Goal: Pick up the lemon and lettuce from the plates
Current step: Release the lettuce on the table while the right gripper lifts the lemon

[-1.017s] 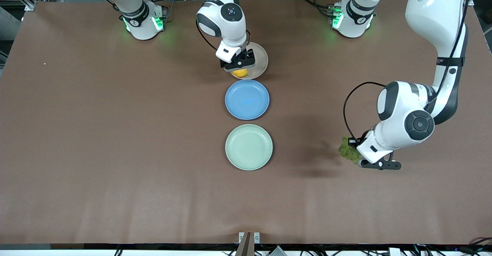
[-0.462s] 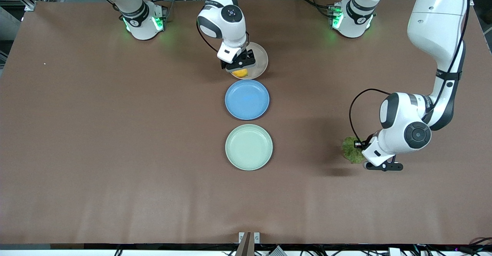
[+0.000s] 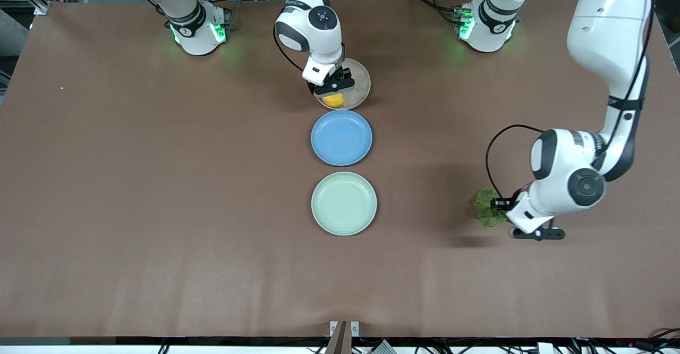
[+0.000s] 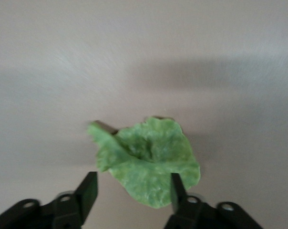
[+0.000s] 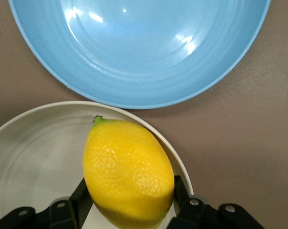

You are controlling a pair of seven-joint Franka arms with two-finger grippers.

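Note:
The yellow lemon [image 3: 333, 100] lies on the beige plate [image 3: 362, 80], near the rim that faces the blue plate. My right gripper [image 3: 331, 91] is low over it, closed on it, with one finger on each side of the lemon [image 5: 128, 169]; the plate's rim [image 5: 34, 119] shows around it. The green lettuce [image 3: 485, 210] lies on the bare table toward the left arm's end. My left gripper [image 3: 502, 217] is just over it, open; the leaf [image 4: 149, 160] lies free below the spread fingers. The mint green plate [image 3: 343, 203] has nothing on it.
A blue plate [image 3: 341, 137] with nothing on it sits between the beige and mint plates, close to the beige one; it also shows in the right wrist view [image 5: 158, 47]. Both arm bases stand along the table's back edge.
My left gripper carried the lettuce a little toward the left arm's end, came down, and the leaf now rests on the table. My right gripper shifted slightly over the lemon.

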